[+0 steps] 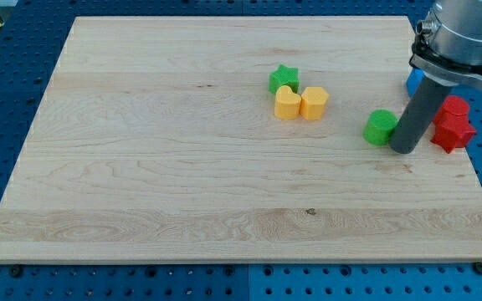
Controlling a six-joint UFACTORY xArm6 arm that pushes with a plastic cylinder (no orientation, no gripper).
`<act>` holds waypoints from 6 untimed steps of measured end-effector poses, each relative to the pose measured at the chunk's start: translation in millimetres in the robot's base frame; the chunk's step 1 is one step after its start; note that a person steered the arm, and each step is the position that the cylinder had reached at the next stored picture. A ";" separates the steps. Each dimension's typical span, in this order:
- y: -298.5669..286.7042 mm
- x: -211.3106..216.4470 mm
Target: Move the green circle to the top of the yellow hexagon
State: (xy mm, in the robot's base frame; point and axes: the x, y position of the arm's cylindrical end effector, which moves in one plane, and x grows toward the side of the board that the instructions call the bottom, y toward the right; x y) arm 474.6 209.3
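You see the green circle [381, 126] lying on the wooden board [174, 167] toward the view's right, at about mid-height, and my tip [404, 150] sits just beside it on its right, slightly lower in the view. The rod's dark shaft rises from there toward the view's top right, and its side looks to be touching or all but touching the circle's right edge; you cannot tell for sure which from this angle.

The green circle is round, so it has no long axis and points no particular way; it lies flat with its top face up.

My tip is a plain rod end with nothing to spread or press together, and it holds nothing; it only rests down at the board beside the circle.

The yellow hexagon [314, 102] lies well to the left of the circle and a little higher in the view, near the board's middle. Touching its left side you find a yellow heart [287, 104], and a green star [283, 79] sits just above the heart, touching it.

On the right of the rod, a red block [453, 123] of a jagged shape lies close to the board's right edge, and a blue block [413, 81] is partly hidden behind the arm above it
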 end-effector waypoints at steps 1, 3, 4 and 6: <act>0.1 24.7; -1.8 -7.9; -1.8 -24.5; -14.0 -24.3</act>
State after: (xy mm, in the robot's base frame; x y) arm 450.3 195.3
